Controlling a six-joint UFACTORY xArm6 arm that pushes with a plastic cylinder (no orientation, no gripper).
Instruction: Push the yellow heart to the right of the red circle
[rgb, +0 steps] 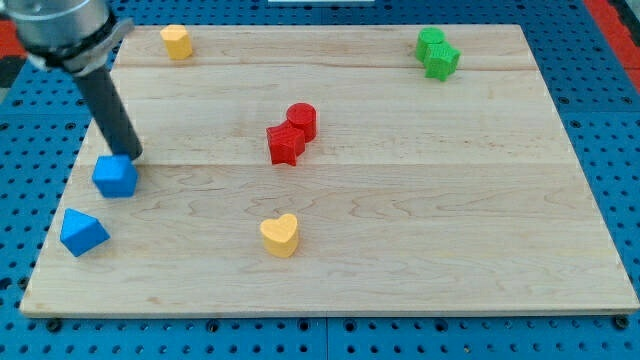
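The yellow heart (280, 235) lies on the wooden board at the view's lower middle. The red circle (302, 119) sits near the board's centre, touching a red star (285, 144) at its lower left. The heart is below and slightly left of both. My tip (131, 155) is at the view's left, touching the top edge of a blue cube-like block (115, 177), far left of the heart.
A blue triangular block (82, 232) lies at the lower left. A yellow block (176, 41) sits at the top left. Two green blocks (437, 52) touch each other at the top right. The board's edge (330, 309) runs along the bottom.
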